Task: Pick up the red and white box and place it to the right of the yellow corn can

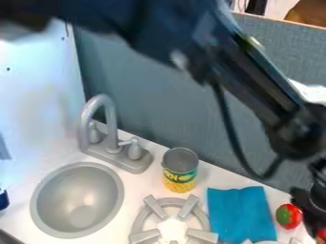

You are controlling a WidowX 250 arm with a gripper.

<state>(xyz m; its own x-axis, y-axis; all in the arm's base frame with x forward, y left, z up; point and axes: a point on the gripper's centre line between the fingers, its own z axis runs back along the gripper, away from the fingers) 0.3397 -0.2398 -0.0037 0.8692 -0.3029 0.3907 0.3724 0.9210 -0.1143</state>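
Note:
The black gripper (310, 202) hangs low at the right edge of the camera view, partly cut off by it. Just left of it lies a red object with a green patch (288, 216), close beside the gripper; whether they touch I cannot tell. Another red piece (321, 234) shows below the gripper at the edge. A blue cloth (240, 213) lies flat left of the red object. Farther left, an upright can with a green and yellow corn label (179, 170) stands near the back of the counter.
A grey stove burner (144, 220) sits in front of the can. At the left are a round grey sink (42, 202) and a grey faucet (111, 125). A grey panel (159, 100) rises behind the counter, and the arm crosses above from the upper left.

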